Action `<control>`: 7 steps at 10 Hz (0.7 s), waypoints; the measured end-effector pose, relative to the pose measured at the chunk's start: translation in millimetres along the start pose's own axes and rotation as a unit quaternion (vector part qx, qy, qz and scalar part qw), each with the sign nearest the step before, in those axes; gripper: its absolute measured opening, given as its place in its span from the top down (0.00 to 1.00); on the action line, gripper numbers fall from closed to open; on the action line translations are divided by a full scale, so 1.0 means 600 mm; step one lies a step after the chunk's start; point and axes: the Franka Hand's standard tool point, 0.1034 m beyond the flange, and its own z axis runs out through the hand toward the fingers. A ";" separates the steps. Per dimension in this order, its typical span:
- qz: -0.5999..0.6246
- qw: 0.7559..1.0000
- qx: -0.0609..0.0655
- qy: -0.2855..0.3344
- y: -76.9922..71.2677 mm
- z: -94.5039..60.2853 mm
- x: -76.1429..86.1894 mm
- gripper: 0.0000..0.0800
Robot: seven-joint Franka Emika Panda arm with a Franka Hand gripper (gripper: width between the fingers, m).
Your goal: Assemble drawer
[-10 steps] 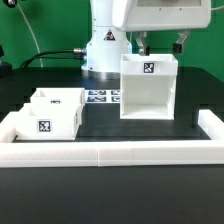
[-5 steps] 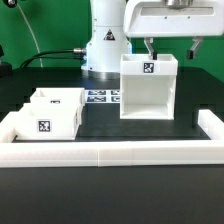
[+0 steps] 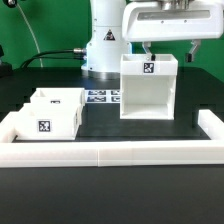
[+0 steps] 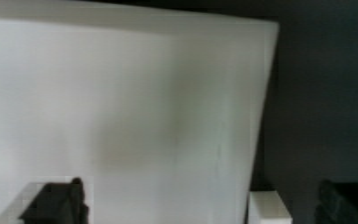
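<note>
The white drawer housing point(image 3: 149, 88) stands upright on the black table right of centre, a square tag on its top front. Two small white open-top trays point(image 3: 48, 113) sit one behind the other at the exterior view's left, each tagged. My gripper point(image 3: 168, 52) hangs just above and behind the housing's top, fingers spread wide and empty. In the wrist view the housing's white surface point(image 4: 131, 110) fills most of the picture, with my two dark fingertips point(image 4: 53, 203) apart at either side of it.
The marker board point(image 3: 100, 97) lies flat behind the trays, next to the housing. A low white rim point(image 3: 110, 152) edges the table at the front and sides. The robot's white base point(image 3: 105, 45) stands at the back.
My gripper has moved toward the exterior view's right and settled lower over the housing's top. The housing and the trays have not moved.
</note>
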 end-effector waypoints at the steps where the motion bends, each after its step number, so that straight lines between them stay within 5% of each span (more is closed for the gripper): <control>1: 0.046 0.999 0.007 0.002 -0.005 0.008 -0.008 0.19; 3: 0.059 0.998 0.010 -0.001 -0.004 0.011 -0.007 0.19; 5: 0.058 0.998 0.009 -0.001 -0.002 0.011 -0.007 0.48; 6: 0.058 0.998 0.009 -0.001 -0.002 0.011 -0.007 0.48; 7: 0.058 0.998 0.009 -0.001 -0.002 0.011 -0.007 0.69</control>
